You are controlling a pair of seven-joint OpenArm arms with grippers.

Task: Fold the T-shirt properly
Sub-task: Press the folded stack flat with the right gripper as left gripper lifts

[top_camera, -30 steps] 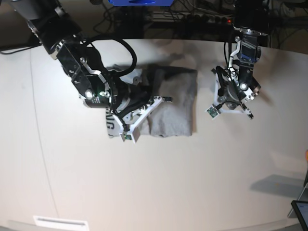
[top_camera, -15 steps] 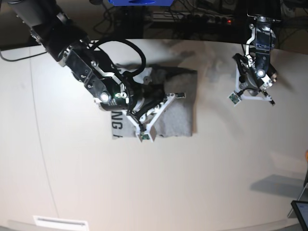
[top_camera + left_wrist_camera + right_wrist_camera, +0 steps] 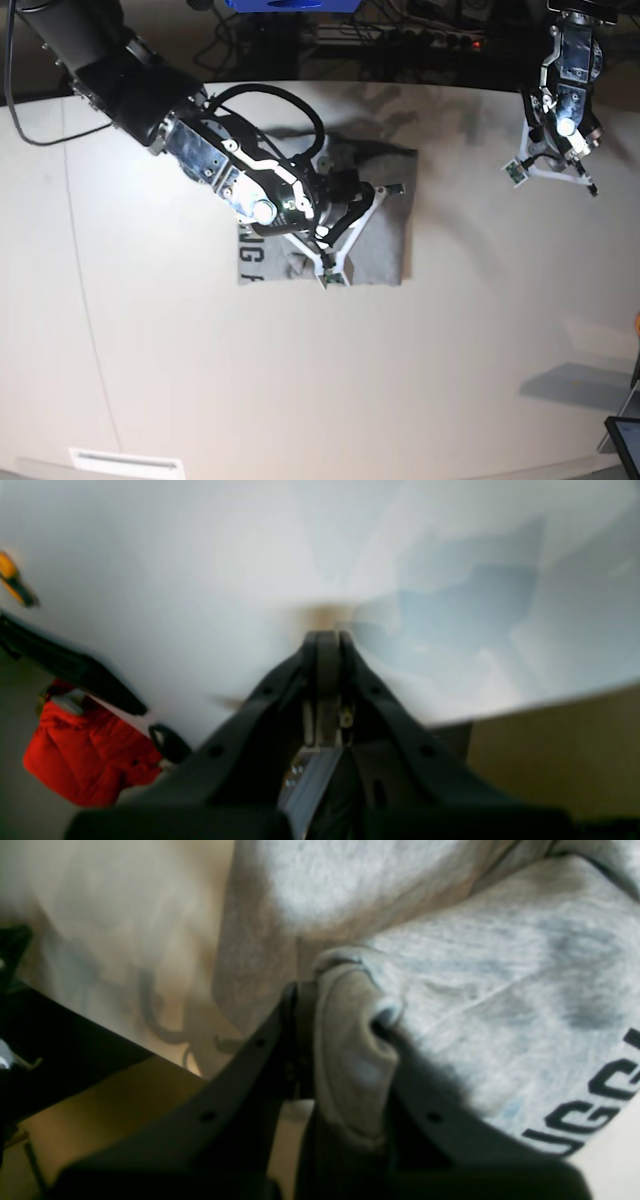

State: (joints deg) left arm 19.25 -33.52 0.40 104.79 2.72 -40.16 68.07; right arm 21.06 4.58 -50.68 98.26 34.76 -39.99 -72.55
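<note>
Grey T-shirt (image 3: pixel 385 215) partly folded on the white table (image 3: pixel 300 380), black lettering (image 3: pixel 247 262) showing at its near-left edge; right gripper (image 3: pixel 345 1005) raised over the middle, clamped on a bunched fold of cloth; left gripper (image 3: pixel 325 640) raised near the far table edge, well apart from the shirt, pinched closed on nothing.

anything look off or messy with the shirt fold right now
Nothing is damaged or spilled. The T-shirt is not yet a neat rectangle: the right hand pinches a bunched fold of grey cloth, and black lettering peeks out along its left edge. The left hand, shut and empty, hangs away from the shirt.
</note>
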